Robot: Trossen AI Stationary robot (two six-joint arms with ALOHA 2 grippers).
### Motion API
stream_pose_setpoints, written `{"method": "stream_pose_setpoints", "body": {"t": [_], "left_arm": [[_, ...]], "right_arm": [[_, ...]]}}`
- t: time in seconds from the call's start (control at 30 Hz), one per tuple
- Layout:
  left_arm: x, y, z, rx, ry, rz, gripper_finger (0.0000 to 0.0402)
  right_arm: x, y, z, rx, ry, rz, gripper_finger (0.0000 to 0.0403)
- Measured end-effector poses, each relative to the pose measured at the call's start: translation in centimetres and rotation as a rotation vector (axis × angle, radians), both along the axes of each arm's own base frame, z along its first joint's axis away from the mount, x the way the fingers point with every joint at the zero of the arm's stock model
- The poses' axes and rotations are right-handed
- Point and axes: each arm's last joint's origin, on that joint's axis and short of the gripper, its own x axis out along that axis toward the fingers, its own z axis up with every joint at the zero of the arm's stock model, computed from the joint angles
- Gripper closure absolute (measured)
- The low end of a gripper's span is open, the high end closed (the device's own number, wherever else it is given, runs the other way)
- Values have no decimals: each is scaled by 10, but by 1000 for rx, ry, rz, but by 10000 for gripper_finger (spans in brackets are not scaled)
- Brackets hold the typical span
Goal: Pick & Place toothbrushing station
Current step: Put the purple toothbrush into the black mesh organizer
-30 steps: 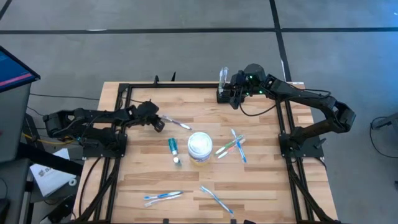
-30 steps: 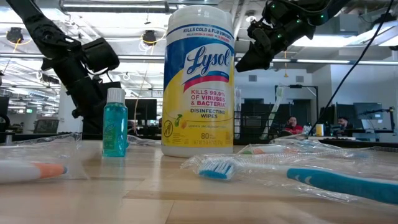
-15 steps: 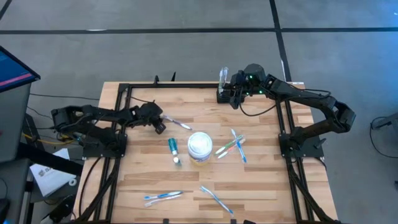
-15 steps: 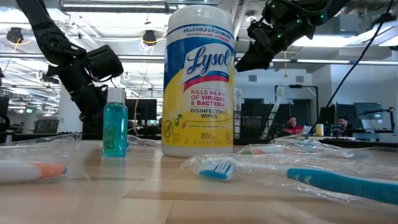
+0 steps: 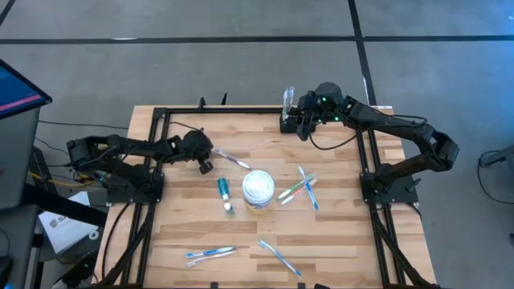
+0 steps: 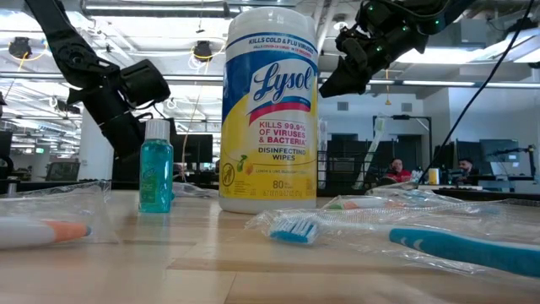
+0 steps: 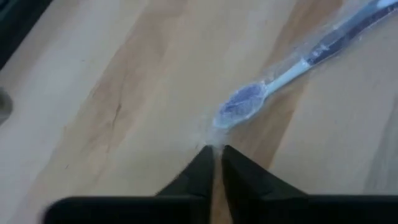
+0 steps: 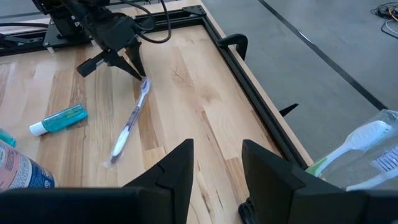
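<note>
**Table inventory – overhead dial centred on the white tub, 12 o'clock toward the far edge**

1. Toothbrushing station point(image 5: 285, 124) – small black rack at about 1 o'clock, against the far rail of the table's black frame point(image 5: 241, 110). Two toothbrushes in clear wrap point(image 5: 287, 97) stand upright in it.
2. Right gripper point(image 8: 214, 165) – held above the boards just beside the station, on its 4 o'clock side. Fingers apart, nothing between them, not touching the rack.
3. Left gripper point(image 5: 206, 163) – at about 10 o'clock from the tub, low over the wood. Fingers point(image 7: 200, 167) drawn together to a thin slit, pinching the end of the clear wrap just past the brush head.
4. Wrapped toothbrush point(image 7: 292, 68) – the one so pinched; lies flat, pale blue head nearest the left fingertips, handle running off toward 3 o'clock.
5. White tub point(image 5: 259, 189) – round wipes canister with a yellow-and-blue label, upright at mid-table.
6. Teal tube point(image 5: 224, 191) – just beside the tub at 9 o'clock, white cap toward the near edge.
7. Crossed toothbrushes point(image 5: 301, 189) – a small heap at 3 o'clock, near the tub, blue and green handles.
8. Blue toothbrush point(image 5: 210, 254) – at 7 o'clock, close to the near edge.
9. Another toothbrush point(image 5: 279, 255) – at 5 o'clock, also by the near edge, well apart from item 8.

The station sits on the table; neither gripper holds it.
</note>
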Motion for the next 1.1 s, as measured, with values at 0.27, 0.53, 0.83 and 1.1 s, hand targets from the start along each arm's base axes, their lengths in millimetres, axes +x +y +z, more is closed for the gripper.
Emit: {"method": "stream_pose_setpoints", "body": {"t": [0.27, 0.53, 0.83, 1.1], "left_arm": [[3, -3, 1, 21, -12, -3, 401], [5, -5, 2, 28, -11, -32, 379], [6, -4, 3, 41, -20, -31, 330], [5, -3, 3, 94, 11, -36, 314]], "right_arm": [[0, 0, -1, 5, 5, -1, 276], [0, 0, -1, 7, 7, -1, 276], [0, 0, -1, 8, 9, -1, 276], [-1, 0, -1, 9, 10, -1, 276]]}}
